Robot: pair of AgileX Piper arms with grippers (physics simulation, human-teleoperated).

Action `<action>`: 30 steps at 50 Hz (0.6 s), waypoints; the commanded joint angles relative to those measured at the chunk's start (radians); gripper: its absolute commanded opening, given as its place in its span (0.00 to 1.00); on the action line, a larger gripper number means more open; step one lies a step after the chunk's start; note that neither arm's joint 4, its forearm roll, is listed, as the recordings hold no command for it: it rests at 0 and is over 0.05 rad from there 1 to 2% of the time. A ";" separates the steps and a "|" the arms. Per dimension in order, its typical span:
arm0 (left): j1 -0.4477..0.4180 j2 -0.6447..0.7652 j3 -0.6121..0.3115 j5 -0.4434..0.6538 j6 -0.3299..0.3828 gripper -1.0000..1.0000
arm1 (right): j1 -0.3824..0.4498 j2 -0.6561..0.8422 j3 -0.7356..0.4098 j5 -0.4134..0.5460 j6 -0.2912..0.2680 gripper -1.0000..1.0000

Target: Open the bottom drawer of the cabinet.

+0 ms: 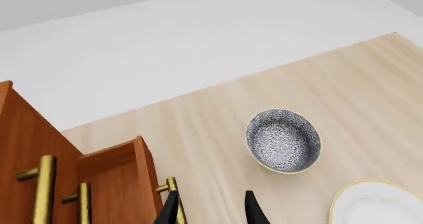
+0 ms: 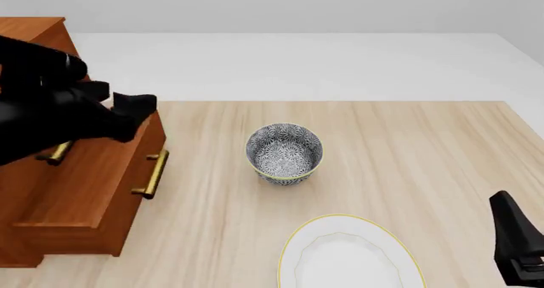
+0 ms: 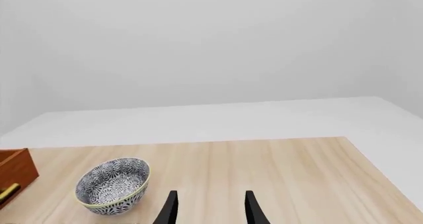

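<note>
The large reddish-brown wooden cabinet [image 2: 38, 173] is seen at the left edge of the pale wooden tabletop [image 2: 408, 154], and its bottom drawer [image 2: 85, 199], fitted with a brass bar handle [image 2: 151, 173], is shown pulled out beyond the drawers above it. The left hand [image 1: 210, 209] is held over the cabinet with its black fingers parted and nothing between them, one finger lying just beside a brass handle. The right hand [image 3: 210, 209] is likewise spread and empty, near a blue-patterned bowl [image 2: 285, 153] and a yellow-rimmed white plate [image 2: 348, 259].
</note>
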 commanded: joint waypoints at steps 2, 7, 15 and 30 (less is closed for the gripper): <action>0.132 0.001 -0.011 0.121 -0.143 1.00 | 0.008 0.000 0.000 -0.001 -0.003 1.00; 0.172 0.017 0.012 0.128 -0.170 1.00 | 0.009 0.000 -0.002 0.001 -0.004 1.00; 0.215 0.034 0.066 0.088 -0.180 1.00 | 0.010 0.000 -0.004 0.003 -0.004 1.00; 0.285 0.143 0.155 -0.048 -0.188 1.00 | 0.007 0.000 -0.001 0.003 -0.004 1.00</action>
